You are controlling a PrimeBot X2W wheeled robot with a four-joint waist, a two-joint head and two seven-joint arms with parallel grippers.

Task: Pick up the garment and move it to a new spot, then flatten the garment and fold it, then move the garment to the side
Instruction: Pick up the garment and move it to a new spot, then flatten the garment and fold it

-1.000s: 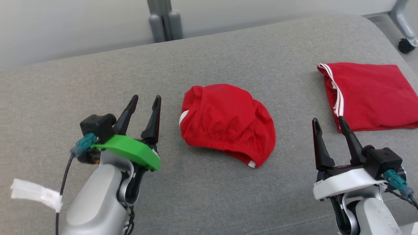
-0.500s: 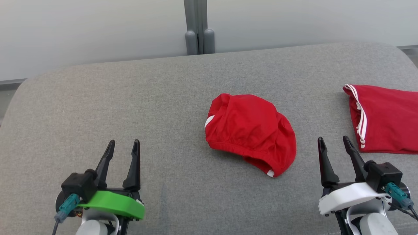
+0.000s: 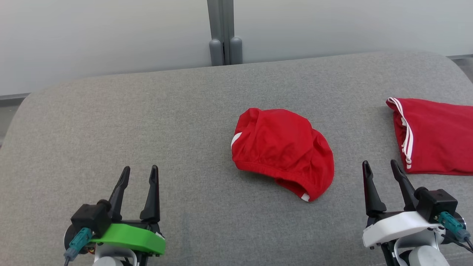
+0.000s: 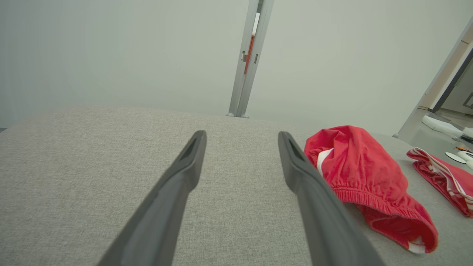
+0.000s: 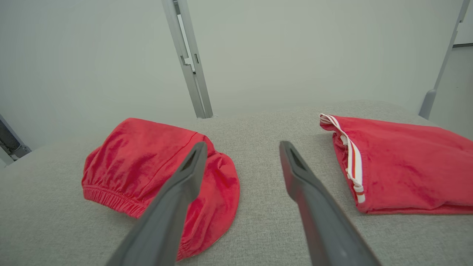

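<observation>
My left pincer [image 3: 140, 168] is at the lower left of the head view, over the grey fabric worktop [image 3: 147, 111]. Its two dark fingers stand apart and there is nothing between them. A green bracket [image 3: 129, 238] sits on its wrist. My right pincer [image 3: 380, 162] is at the lower right. Its fingers are also apart and empty, and its wrist has a white bracket [image 3: 395, 227].

The garment [image 3: 282, 147] lies on the worktop, a little to the right of the middle. It is red and crumpled into a rounded heap. Its gathered elastic hem is turned toward me, and a small white patch shows on its left edge. It lies between my two pincers and touches neither of them. It is nearer to the right one, and the left one is well apart from it.

A second garment [image 3: 439, 136] lies at the right end of the worktop. It is red too, with white stripes along its left edge, and it is folded flat. The right edge of the head view cuts it off. A strip of bare worktop separates the two garments, and the fingers of my right pincer point toward this strip.

Behind the worktop there is a pale wall [image 3: 92, 33] with a grey post [image 3: 223, 33].
</observation>
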